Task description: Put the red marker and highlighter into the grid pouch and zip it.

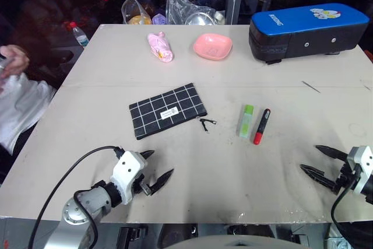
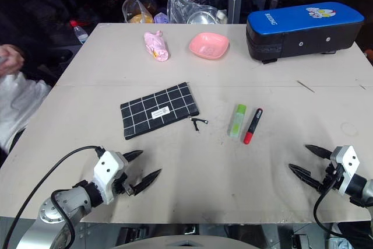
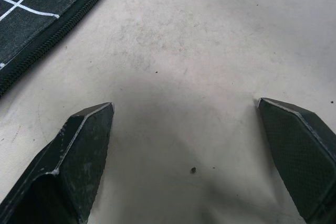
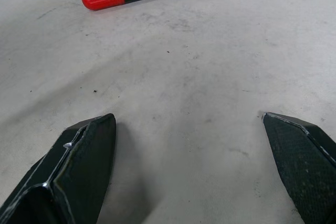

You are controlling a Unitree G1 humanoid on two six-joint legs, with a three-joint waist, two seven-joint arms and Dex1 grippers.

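Black grid pouch [image 1: 168,111]: lying flat mid-table, zipper pull toward the right.
Highlighter [image 1: 246,120]: lying just right of the pouch, a small gap from the red marker [image 1: 261,126] on its right.
Left gripper [image 1: 155,171]: you're hovering it near the pouch's near edge, fingers spread wide, holding nothing.
Right gripper [image 1: 324,161]: you're holding it near-right of the pens, fingers spread, empty.

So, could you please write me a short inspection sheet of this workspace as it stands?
Surface: beige table, scuffed.
Job's things: grid pouch flat, zipper pull beside it; highlighter and red marker side by side, right of the pouch.
Clutter: blue-topped case, pink dish, pink bundle, bags at far edge.
End effectors: left end effector and right end effector open, empty.
Cables: black cable at left arm.
Surroundings: person's hand far left.
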